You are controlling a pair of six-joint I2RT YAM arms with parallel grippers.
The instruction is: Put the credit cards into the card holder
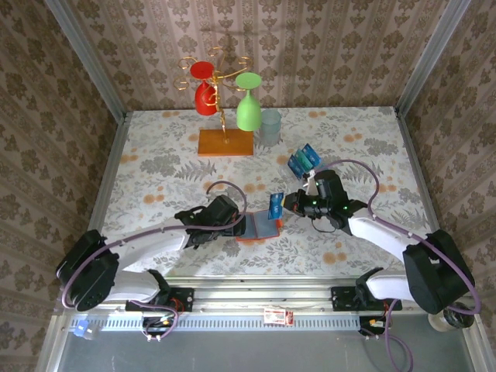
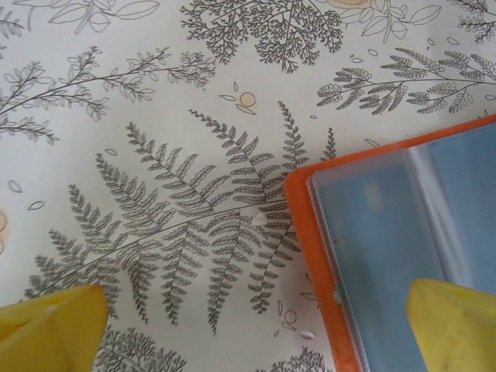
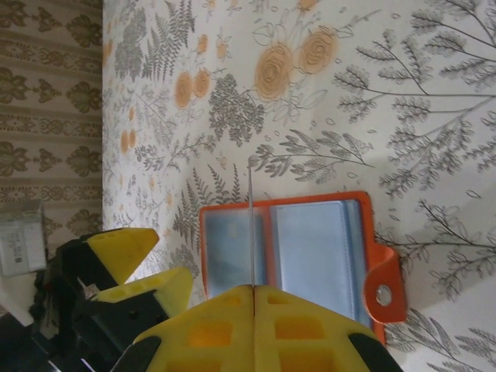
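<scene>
My right gripper (image 3: 253, 293) is clamped on one credit card (image 3: 252, 225), held edge-on above the card holder (image 3: 310, 256), which lies open on the table (image 1: 155, 155). Left gripper (image 2: 252, 329) is spread wide and grips nothing, one finger (image 2: 453, 325) over the holder. Other cards (image 1: 304, 160) stand behind, probably racked.

Table (image 1: 147, 155) lies bare on the left — glass stand (image 1: 225, 142), tumbler (image 1: 270, 126) and card rack (image 1: 303, 160) crowd the back.

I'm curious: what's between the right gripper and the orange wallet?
One credit card, pinched edge-on in the right gripper, over the open card holder; right wrist view.
</scene>
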